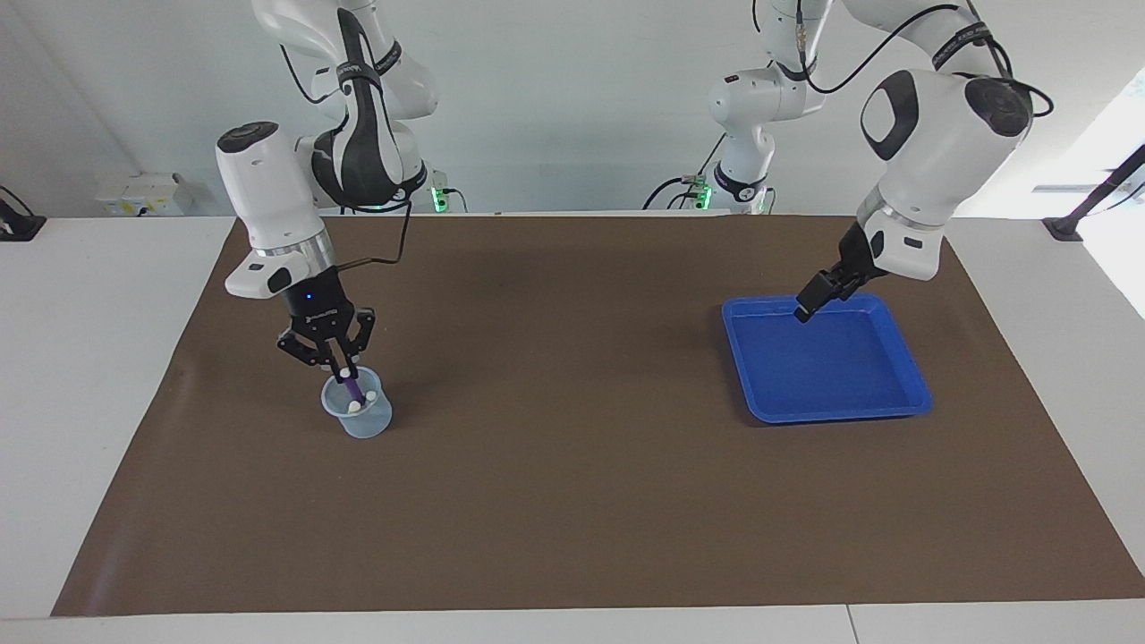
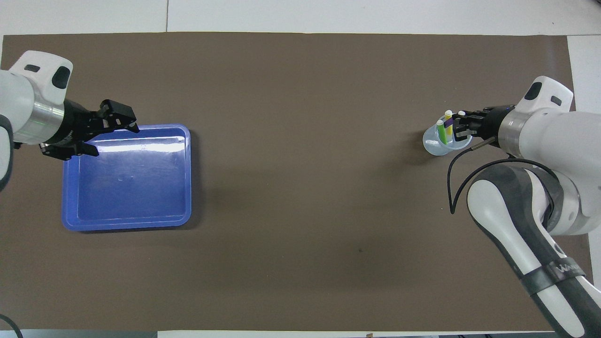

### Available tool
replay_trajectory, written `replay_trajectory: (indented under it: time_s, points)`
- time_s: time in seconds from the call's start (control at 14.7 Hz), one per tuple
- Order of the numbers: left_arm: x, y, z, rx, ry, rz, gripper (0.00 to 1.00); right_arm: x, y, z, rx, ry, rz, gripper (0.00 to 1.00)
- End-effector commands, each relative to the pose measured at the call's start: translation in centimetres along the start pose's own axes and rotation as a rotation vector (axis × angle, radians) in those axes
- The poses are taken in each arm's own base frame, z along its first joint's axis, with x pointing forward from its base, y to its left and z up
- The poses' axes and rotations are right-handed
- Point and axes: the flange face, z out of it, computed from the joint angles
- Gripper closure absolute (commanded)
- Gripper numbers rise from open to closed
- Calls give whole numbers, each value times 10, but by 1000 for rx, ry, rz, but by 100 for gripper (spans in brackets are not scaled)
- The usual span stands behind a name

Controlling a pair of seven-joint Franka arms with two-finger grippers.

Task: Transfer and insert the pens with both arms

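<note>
A translucent cup [image 1: 365, 419] [image 2: 434, 144] stands on the brown mat toward the right arm's end of the table. My right gripper [image 1: 343, 368] [image 2: 459, 126] hangs just over it, shut on the purple pen [image 1: 354, 391] [image 2: 450, 124], whose lower end is inside the cup. A green pen [image 2: 441, 134] and a yellow pen [image 2: 449, 135] stand in the same cup, whitish caps up. My left gripper [image 1: 808, 306] [image 2: 115, 140] is open and holds nothing; it hovers over the blue tray's [image 1: 836, 416] [image 2: 127, 224] edge that lies farther from the robots.
The brown mat [image 1: 572, 501] covers most of the white table. Nothing lies in the blue tray. My two white arms, with green lights [image 1: 436, 199] at their bases, stand at the robots' end of the table.
</note>
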Motion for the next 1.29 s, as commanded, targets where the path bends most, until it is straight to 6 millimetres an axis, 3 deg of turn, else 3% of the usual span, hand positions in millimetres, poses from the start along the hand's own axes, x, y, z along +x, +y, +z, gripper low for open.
replay_trajectory:
  time_s: [0.0,0.07,0.14,0.27,0.41,0.61,0.81,0.95,1.22]
  points:
    - [-4,-23,-34,63,-38,197,0,-4,2,8,-10,6,-6,100]
    - [-12,-15,-49,69,-63,281,0,-4,2,9,-6,5,0,51]
    - [-22,-5,-61,75,-73,342,0,-3,2,8,-5,6,4,24]
    - [-38,11,-74,79,-50,367,0,-1,2,7,-6,10,7,19]
    - [-43,28,-61,81,-9,400,0,4,3,3,-8,18,6,0]
    - [-40,32,-58,77,10,409,0,23,6,-17,5,16,15,0]
    - [-30,29,-52,53,41,370,0,42,19,-51,33,-43,65,0]
    - [-21,27,-38,52,42,347,0,51,30,-78,36,-90,127,0]
    - [-17,5,-46,20,-2,296,0,70,38,-132,-80,-202,242,0]
